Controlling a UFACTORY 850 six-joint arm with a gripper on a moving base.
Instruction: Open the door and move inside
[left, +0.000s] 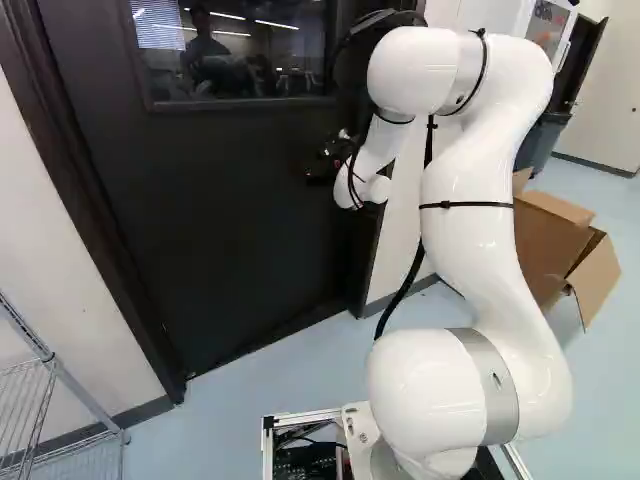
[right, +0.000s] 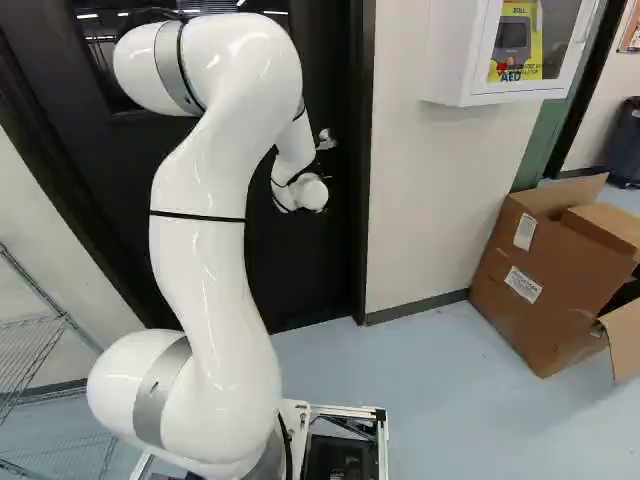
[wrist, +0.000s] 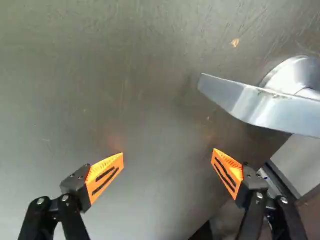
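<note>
Standing here looking at the door (left: 230, 220): it's a plain dark one, looks shut in its frame, and the gripper (left: 325, 165) is right up in front of it. Window (left: 240, 50) sits higher than the gripper, kinda mirror-like with all the room lights in it. Surface ahead of the fingers (wrist: 104, 175) is scuffed, with one tiny tan chip. The handle (wrist: 260, 105) is a shiny silver lever on a round base, a bit worn near that base. It's ahead of the gripper and mostly off to one side, free end reaching toward the space between the fingers, touching neither.
</note>
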